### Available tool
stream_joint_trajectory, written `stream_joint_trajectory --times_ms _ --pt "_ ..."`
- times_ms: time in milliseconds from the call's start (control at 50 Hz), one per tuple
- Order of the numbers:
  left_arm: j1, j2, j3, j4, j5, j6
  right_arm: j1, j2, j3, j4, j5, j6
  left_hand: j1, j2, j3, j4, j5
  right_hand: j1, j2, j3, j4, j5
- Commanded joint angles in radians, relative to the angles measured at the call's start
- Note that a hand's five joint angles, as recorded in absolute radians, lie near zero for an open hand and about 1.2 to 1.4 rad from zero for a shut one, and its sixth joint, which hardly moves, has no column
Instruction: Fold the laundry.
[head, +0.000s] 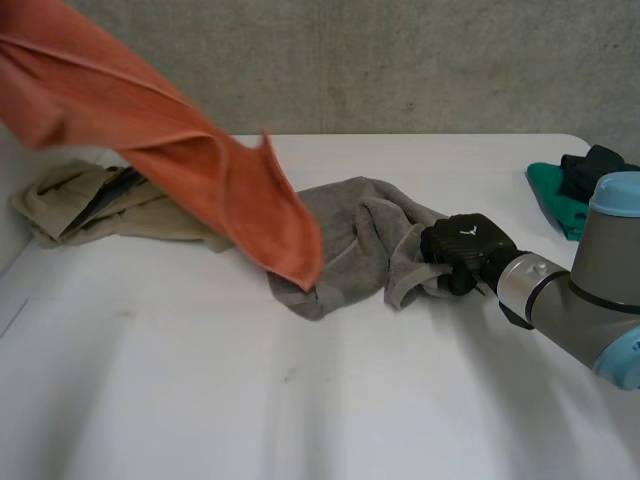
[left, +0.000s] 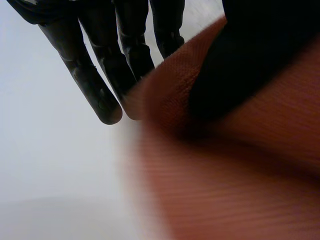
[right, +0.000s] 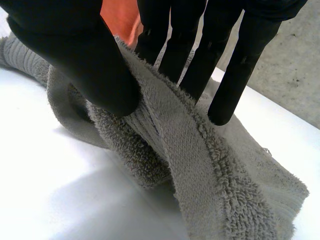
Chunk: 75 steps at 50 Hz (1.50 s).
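Note:
An orange cloth (head: 190, 150) hangs in the air from the upper left, and its lower tip dangles over a crumpled grey towel (head: 345, 235) in the middle of the white table (head: 200, 400). In the left wrist view my left hand (left: 95, 82) pinches the orange cloth (left: 240, 165) between thumb and straight fingers. My right hand (head: 468, 243) is at the grey towel's right edge. In its wrist view the right hand (right: 75, 55) has a thick fold of the grey towel (right: 175, 145) pinched between thumb and fingers.
A rumpled beige garment (head: 85, 205) lies at the table's left, partly behind the orange cloth. A green cloth (head: 555, 195) with a black cloth (head: 590, 165) on it sits at the far right. A grey wall (head: 400, 60) stands behind the table.

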Motion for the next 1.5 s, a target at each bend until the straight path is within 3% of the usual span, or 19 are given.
stream_joint_trajectory --times_ms 20,40,280,480,580,780,900,980,1040,1060,1140,1280,1340,1460,1480,1500 --pt "-0.091 -0.264 0.172 -0.288 0.124 0.03 0.003 0.002 0.001 -0.003 0.009 -0.012 -0.92 -0.944 -0.941 -0.949 -0.908 0.275 0.218 0.212 0.202 0.234" --pt "-0.095 -0.267 0.156 -0.31 0.13 0.031 0.003 0.002 0.001 -0.003 0.009 -0.013 -0.996 -1.02 -1.017 -1.025 -0.985 0.275 0.218 0.212 0.202 0.234" --pt "-0.175 -0.132 -0.236 -0.471 0.121 0.074 -0.008 0.0 0.003 -0.003 0.004 -0.024 -0.996 -1.02 -1.017 -1.025 -0.985 0.275 0.218 0.212 0.202 0.234" --pt "-0.2 0.006 -0.535 -0.471 0.213 0.062 -0.009 0.0 0.004 -0.003 0.006 -0.029 -0.996 -1.02 -1.017 -1.025 -0.985 0.275 0.218 0.212 0.202 0.234" --pt "-0.201 -0.001 -0.559 -0.477 0.228 0.082 -0.011 0.002 0.003 -0.003 0.006 -0.032 -0.996 -1.02 -1.017 -1.025 -0.985 0.275 0.218 0.212 0.202 0.234" --pt "-0.189 -0.147 -0.433 -0.498 0.184 0.267 -0.011 0.009 0.003 -0.003 0.009 -0.044 -0.996 -1.02 -1.017 -1.025 -0.985 0.275 0.218 0.212 0.202 0.234" --pt "-0.183 -0.214 -0.355 -0.528 0.178 0.349 -0.011 0.02 0.0 -0.003 0.009 -0.055 -0.779 -0.803 -0.8 -0.807 -0.767 0.275 0.218 0.212 0.202 0.234" --pt "-0.18 -0.248 -0.309 -0.528 0.175 0.402 -0.011 0.026 -0.004 -0.003 0.009 -0.063 -0.509 -0.533 -0.53 -0.538 -0.497 0.275 0.218 0.212 0.202 0.234" --pt "-0.178 -0.271 -0.26 -0.526 0.173 0.464 -0.011 0.026 -0.004 -0.003 0.01 -0.069 0.209 0.185 0.188 0.18 0.22 0.275 0.218 0.212 0.202 0.234" --pt "-0.177 -0.273 -0.244 -0.525 0.172 0.48 -0.011 0.026 -0.002 -0.003 0.012 -0.069 0.225 0.201 0.204 0.197 0.237 0.275 0.218 0.212 0.202 0.234" --pt "-0.166 -0.251 -0.133 -0.496 0.129 0.502 -0.008 0.026 -0.005 -0.004 0.017 -0.069 0.225 0.202 0.204 0.197 0.237 0.275 0.218 0.212 0.202 0.234" --pt "-0.117 -0.289 0.146 -0.256 0.043 0.312 -0.003 0.025 -0.002 -0.004 0.02 -0.067 0.225 0.202 0.204 0.197 0.237 0.275 0.218 0.212 0.202 0.234" --pt "-0.108 -0.328 0.26 -0.25 0.005 0.29 -0.003 0.023 0.0 -0.004 0.023 -0.069 0.225 0.202 0.204 0.197 0.237 0.275 0.218 0.212 0.202 0.234" --pt "-0.117 -0.38 0.284 -0.261 0.058 0.286 -0.003 0.023 0.0 -0.004 0.03 -0.069 0.214 0.19 0.193 0.185 0.226 0.275 0.218 0.212 0.202 0.234" --pt "-0.132 -0.382 0.253 -0.283 0.092 0.292 -0.003 0.023 0.0 -0.004 0.03 -0.069 -0.446 -0.47 -0.467 -0.474 -0.434 0.275 0.218 0.212 0.202 0.234" --pt "-0.137 -0.38 0.232 -0.297 0.103 0.292 -0.003 0.023 0.0 -0.004 0.03 -0.069 -0.813 -0.837 -0.834 -0.841 -0.801 0.275 0.218 0.212 0.202 0.234"
